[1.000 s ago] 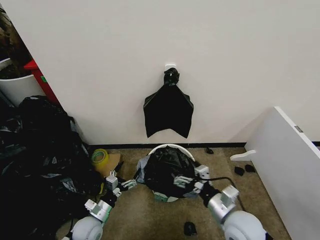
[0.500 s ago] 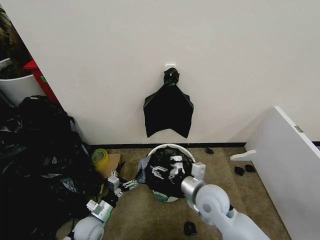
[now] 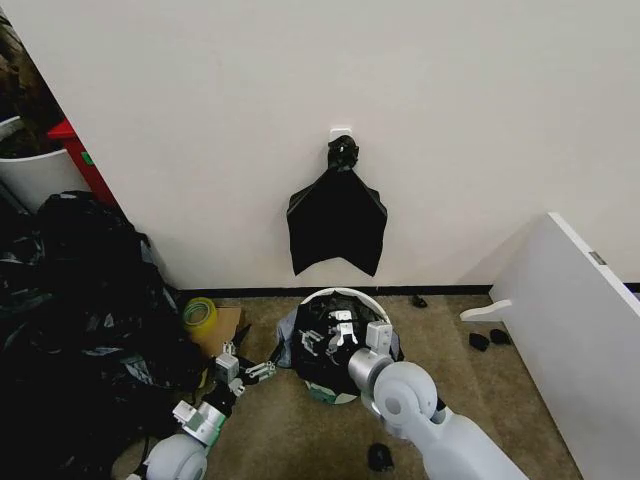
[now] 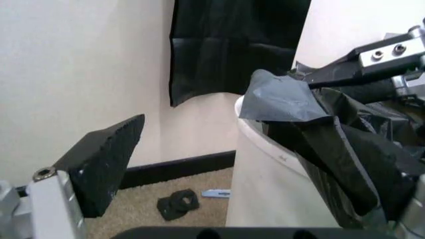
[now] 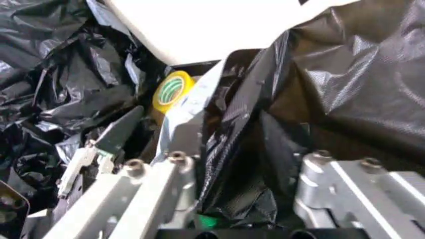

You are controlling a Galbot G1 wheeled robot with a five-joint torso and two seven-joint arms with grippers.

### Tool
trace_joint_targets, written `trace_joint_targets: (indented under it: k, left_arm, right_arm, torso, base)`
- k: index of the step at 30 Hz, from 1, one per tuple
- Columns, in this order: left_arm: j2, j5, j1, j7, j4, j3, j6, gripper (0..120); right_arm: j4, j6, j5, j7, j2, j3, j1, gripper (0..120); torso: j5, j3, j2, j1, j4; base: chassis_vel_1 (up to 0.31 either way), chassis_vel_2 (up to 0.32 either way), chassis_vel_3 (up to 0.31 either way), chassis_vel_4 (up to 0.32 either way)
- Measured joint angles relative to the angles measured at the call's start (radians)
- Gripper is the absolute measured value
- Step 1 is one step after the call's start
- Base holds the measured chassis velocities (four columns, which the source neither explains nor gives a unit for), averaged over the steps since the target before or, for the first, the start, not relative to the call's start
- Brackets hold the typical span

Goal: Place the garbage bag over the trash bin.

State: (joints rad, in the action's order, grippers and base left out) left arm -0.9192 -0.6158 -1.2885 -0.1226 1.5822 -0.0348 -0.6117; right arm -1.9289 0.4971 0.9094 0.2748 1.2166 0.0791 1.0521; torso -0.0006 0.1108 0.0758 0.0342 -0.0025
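**A:** We're looking down at the trash bin (image 3: 345, 296), standing on the tan carpet (image 3: 280, 430) right against the wall's black baseboard (image 3: 250, 292). The garbage bag (image 3: 320, 350) is bunched over its mouth, with only the far arc of the rim showing white.

**B:** And the right gripper (image 3: 325, 338) is reaching in over the top of the bag from the near side. In the right wrist view we're seeing its fingers (image 5: 166, 194) spread apart, with a fold of the glossy black plastic (image 5: 279, 129) lying between them. We cannot tell whether they're pinching it.

**A:** The left gripper (image 3: 258, 368) is hovering just beside the bin's left wall, low over the carpet. Its jaws are standing wide, holding nothing.

**B:** In the left wrist view we're seeing one black pad (image 4: 106, 159) well apart from the bin's cream wall (image 4: 265, 199), and the bag's edge (image 4: 279, 99) is draping over the rim there.

**A:** Off to the left, a roll of yellow tape (image 3: 200, 313) is sitting on a cardboard box (image 3: 228, 325), next to the big heap of black bags (image 3: 80, 320).

**B:** And above the bin a flat black bundle (image 3: 337, 220) is hanging from a white hook (image 3: 341, 131) on the wall.
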Motion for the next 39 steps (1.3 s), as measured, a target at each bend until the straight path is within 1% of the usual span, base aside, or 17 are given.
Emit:
trace_joint_targets:
  k: [2, 3, 5, 7, 8, 16, 20, 27, 32, 33, 34, 36, 37, 39]
  left_arm:
    - [-0.001, 0.0, 0.001, 0.0, 0.0, 0.0, 0.0, 100]
    - [-0.001, 0.0, 0.001, 0.0, 0.0, 0.0, 0.0, 100]
    - [-0.002, 0.001, 0.001, 0.0, 0.0, 0.001, 0.0, 100]
    - [-0.002, 0.001, 0.001, 0.0, 0.0, 0.001, 0.0, 100]
    - [-0.002, 0.004, 0.0, 0.001, 0.002, 0.001, 0.0, 100]
    - [0.009, 0.006, -0.012, 0.001, 0.022, -0.005, 0.0, 100]
    - [0.021, 0.025, -0.031, 0.001, 0.043, -0.019, -0.006, 100]
    - [0.044, 0.058, -0.063, 0.0, 0.082, -0.036, -0.023, 100]
    - [0.048, 0.073, -0.082, 0.003, 0.099, -0.049, -0.034, 100]
    - [0.045, 0.073, -0.086, 0.006, 0.105, -0.053, -0.034, 100]
    - [0.045, 0.073, -0.086, 0.006, 0.105, -0.053, -0.034, 100]
    - [0.036, 0.071, -0.096, 0.015, 0.122, -0.059, -0.035, 100]
    - [0.036, 0.071, -0.096, 0.015, 0.122, -0.059, -0.035, 100]
    - [0.031, 0.065, -0.107, 0.022, 0.141, -0.062, -0.034, 100]
  right_arm:
    - [0.002, -0.002, 0.0, -0.001, 0.001, 0.001, 0.0, 18]
    - [0.002, -0.002, 0.0, -0.001, 0.001, 0.001, 0.0, 18]
    - [0.002, -0.005, 0.0, -0.002, 0.002, 0.001, 0.0, 10]
    - [0.002, -0.005, 0.0, -0.003, 0.002, 0.001, 0.0, 10]
    - [0.003, -0.012, -0.003, -0.002, 0.006, 0.003, 0.0, 0]
    - [0.015, -0.031, -0.014, 0.013, 0.017, 0.005, -0.002, 0]
    - [0.03, -0.054, -0.013, 0.063, 0.031, 0.005, -0.016, 0]
    - [0.043, -0.067, -0.007, 0.111, 0.045, 0.002, -0.03, 0]
    - [0.011, -0.063, -0.008, 0.106, 0.038, -0.005, -0.016, 0]
    - [-0.006, -0.059, -0.011, 0.092, 0.03, -0.006, -0.007, 4]
    - [-0.006, -0.059, -0.011, 0.092, 0.03, -0.006, -0.007, 4]
    - [-0.038, -0.05, -0.022, 0.07, 0.016, -0.011, 0.012, 13]
    - [-0.038, -0.05, -0.022, 0.07, 0.016, -0.011, 0.012, 13]
    - [-0.064, -0.044, -0.024, 0.063, 0.003, -0.019, 0.029, 21]
  torso:
    - [0.0, 0.0, 0.0, 0.0, -0.0001]
    - [0.0, 0.0, 0.0, 0.0, -0.0001]
    - [0.0, 0.0, 0.0, 0.0, 0.0]
    - [0.0, 0.0, 0.0, 0.0, 0.0]
    - [0.0, 0.0, 0.0, 0.0, 0.0]
    - [0.0, 0.0, 0.0, 0.0, -0.0001]
    - [0.0, 0.0, 0.0, 0.0, 0.0]
    - [0.0, 0.0, 0.0, 0.0, 0.0]
    - [0.0, 0.0, 0.0, 0.0, 0.0]
    - [0.0, 0.0, 0.0, 0.0, 0.0]
    - [0.0, 0.0, 0.0, 0.0, 0.0]
    - [0.0001, 0.0, 0.0, 0.0, -0.0001]
    - [0.0001, 0.0, 0.0, 0.0, -0.0001]
    - [0.0001, 0.0, 0.0, 0.0, 0.0]
  base:
    - [0.0, 0.0, 0.0, 0.0]
    - [0.0, 0.0, 0.0, 0.0]
    - [0.0, 0.0, 0.0, 0.0]
    - [0.0, 0.0, 0.0, 0.0]
    - [0.0, 0.0, 0.0, 0.0]
    - [0.0, 0.0, 0.0, 0.0]
    - [0.0, 0.0, 0.0, 0.0]
    - [0.0, 0.0, 0.0, 0.0]
    - [0.0, 0.0, 0.0, 0.0]
    - [0.0, 0.0, 0.0, 0.0]
    - [0.0, 0.0, 0.0, 0.0]
    - [0.0, 0.0, 0.0, 0.0]
    - [0.0, 0.0, 0.0, 0.0]
    - [0.0, 0.0, 0.0, 0.0]
